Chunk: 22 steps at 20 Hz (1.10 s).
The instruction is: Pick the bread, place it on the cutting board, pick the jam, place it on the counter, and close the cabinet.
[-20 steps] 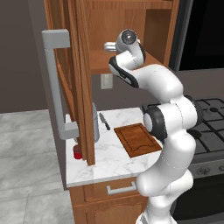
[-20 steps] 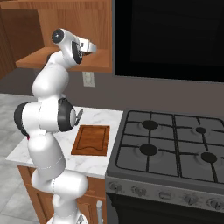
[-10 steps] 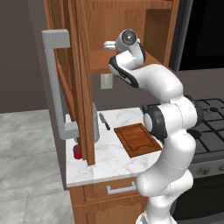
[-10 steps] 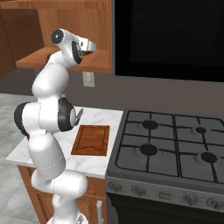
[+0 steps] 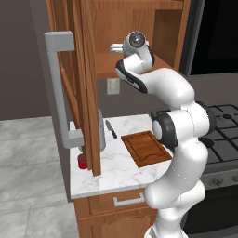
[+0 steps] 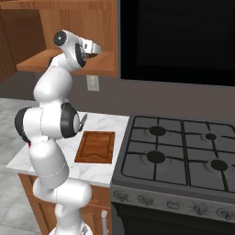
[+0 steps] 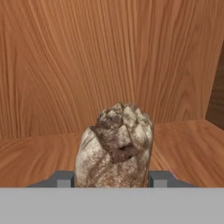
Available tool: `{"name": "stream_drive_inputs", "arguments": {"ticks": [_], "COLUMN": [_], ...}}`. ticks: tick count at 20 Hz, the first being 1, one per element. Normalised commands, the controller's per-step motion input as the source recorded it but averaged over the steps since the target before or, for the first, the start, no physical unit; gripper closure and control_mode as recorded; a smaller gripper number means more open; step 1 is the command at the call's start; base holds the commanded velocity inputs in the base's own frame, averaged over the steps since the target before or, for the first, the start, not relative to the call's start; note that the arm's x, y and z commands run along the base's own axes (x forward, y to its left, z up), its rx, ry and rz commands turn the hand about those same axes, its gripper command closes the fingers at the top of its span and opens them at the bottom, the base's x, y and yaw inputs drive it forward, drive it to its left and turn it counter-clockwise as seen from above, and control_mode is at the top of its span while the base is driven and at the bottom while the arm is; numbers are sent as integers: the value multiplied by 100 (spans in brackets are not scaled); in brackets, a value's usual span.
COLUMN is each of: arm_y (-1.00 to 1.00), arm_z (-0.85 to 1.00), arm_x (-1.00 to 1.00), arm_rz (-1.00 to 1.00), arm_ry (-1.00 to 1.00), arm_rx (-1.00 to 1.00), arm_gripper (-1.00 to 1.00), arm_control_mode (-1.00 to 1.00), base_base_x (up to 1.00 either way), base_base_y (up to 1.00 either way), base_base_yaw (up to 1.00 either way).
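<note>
Cabinet first: you see a tall brown wood box on the wall, its panelled door swung open edge-on toward you, with a long grey bar handle standing off it. Below it the counter is a white slab with grey veins over a wooden drawer with a silver pull. On the slab lies the cutting board, flat, rectangular, reddish-brown, with a groove round its rim. Beside the door's lower edge stands a tall grey metal canister, and a dark knife lies between it and the board. The jam, a squat red jar, sits at the counter's left edge. Inside the cabinet, on the smooth wooden shelf, your gripper is clamped on the bread, a rough, crusty tan chunk, one finger at each flank.
</note>
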Motion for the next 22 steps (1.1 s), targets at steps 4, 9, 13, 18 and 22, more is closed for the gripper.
{"name": "stream_drive_inputs", "arguments": {"ticks": [4,9,13,18,22], "arm_y": [0,0,-3,-10,-11], "arm_z": [0,0,0,0,0], "arm_x": [0,0,-23,-40,-40], "arm_rz": [0,0,0,0,0], "arm_ry": [0,0,-2,0,0], "arm_rx": [0,0,0,0,0], "arm_gripper": [100,100,100,100,100], "arm_control_mode": [-100,-100,-100,-100,-100], "base_base_x": [0,0,0,0,0], "base_base_y": [0,0,0,0,0], "base_base_yaw": [0,0,0,0,0]}}
